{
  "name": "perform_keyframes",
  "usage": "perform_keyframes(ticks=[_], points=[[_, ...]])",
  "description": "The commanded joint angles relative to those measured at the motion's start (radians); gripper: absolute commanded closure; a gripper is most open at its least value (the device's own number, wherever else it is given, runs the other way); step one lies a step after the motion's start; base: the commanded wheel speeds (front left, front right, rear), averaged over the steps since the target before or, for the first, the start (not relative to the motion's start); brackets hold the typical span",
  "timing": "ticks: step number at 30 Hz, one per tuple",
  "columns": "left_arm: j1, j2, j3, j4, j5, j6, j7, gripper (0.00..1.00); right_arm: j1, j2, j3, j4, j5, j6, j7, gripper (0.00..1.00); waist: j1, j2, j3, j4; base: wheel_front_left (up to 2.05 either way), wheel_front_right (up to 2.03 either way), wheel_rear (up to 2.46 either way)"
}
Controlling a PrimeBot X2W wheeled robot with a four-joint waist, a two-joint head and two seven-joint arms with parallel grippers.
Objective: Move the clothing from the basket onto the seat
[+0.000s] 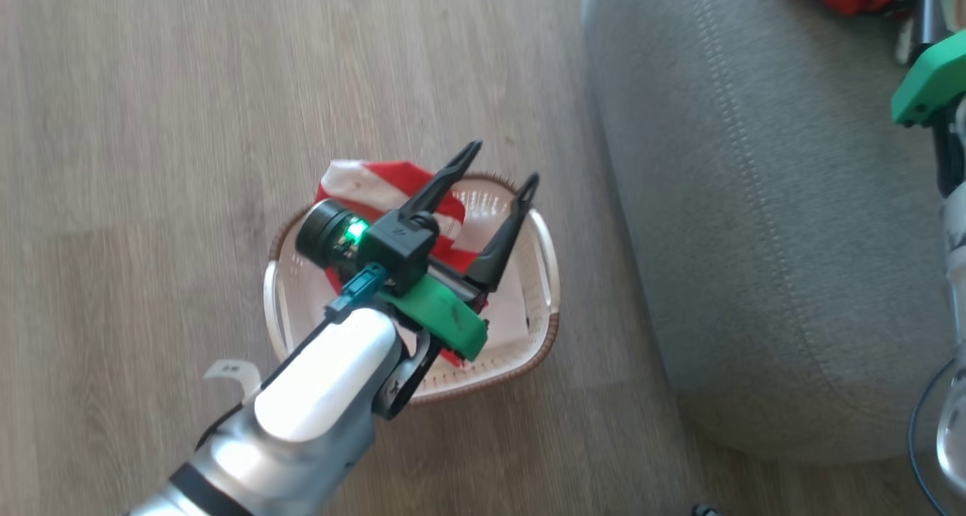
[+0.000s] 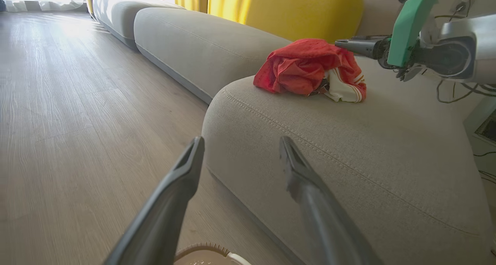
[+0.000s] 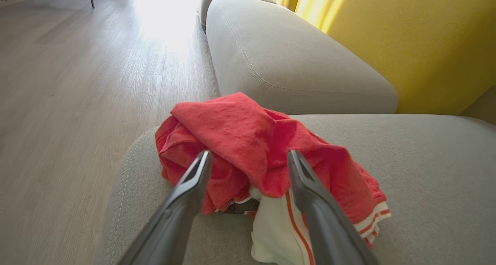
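On the grey seat, a crumpled red garment lies near the rounded edge, the right gripper over it with fingers spread, gripping nothing. Beside the seat, the left gripper hovers empty and wide apart above the basket holding another red-and-white garment.

Pale wood floor lies beside another grey cushion with yellow backrest.

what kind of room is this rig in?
Looks like a home living room, or a mock-up of one: a sofa with a grey seat and yellow back cushions, a wood-plank floor, and a basket of red clothing on that floor.
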Motion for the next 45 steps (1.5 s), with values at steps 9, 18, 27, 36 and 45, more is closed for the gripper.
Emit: perform_keyframes(ticks=[9, 18, 27, 36, 45], points=[[0.083, 0.039, 0.104, -0.032, -0.037, 0.034, -0.012, 0.0, 0.124, 0.014, 0.178, -0.183, 0.146, 0.0, -0.01, 0.0, -0.0001, 0.0, -0.143, 0.011, 0.0, 0.0, 0.0], [0.239, 0.084, 0.255, -0.082, -0.049, 0.086, -0.012, 0.0, 0.237, 0.052, 0.246, -0.286, 0.228, 0.0, -0.01, 0.0, -0.0001, 0.0, -0.263, 0.078, 0.0, 0.0, 0.0], [0.439, 0.136, 0.421, -0.157, -0.039, 0.144, -0.012, 0.0, 0.38, 0.142, 0.285, -0.437, 0.256, 0.0, -0.01, 0.0, -0.0001, 0.0, -0.331, 0.136, 0.0, 0.0, 0.0], [0.59, 0.148, 0.508, -0.209, -0.007, 0.169, -0.012, 0.0, 0.6, 0.189, 0.298, -0.599, 0.282, 0.0, -0.01, 0.0, -0.0001, 0.0, -0.403, 0.186, 0.0, 0.0, 0.0], [0.687, 0.141, 0.542, -0.245, 0.009, 0.179, -0.012, 0.0, 0.803, 0.194, 0.331, -0.74, 0.358, 0.0, -0.009, 0.0, -0.0001, 0.0, -0.423, 0.201, 0.0, 0.0, 0.0]])
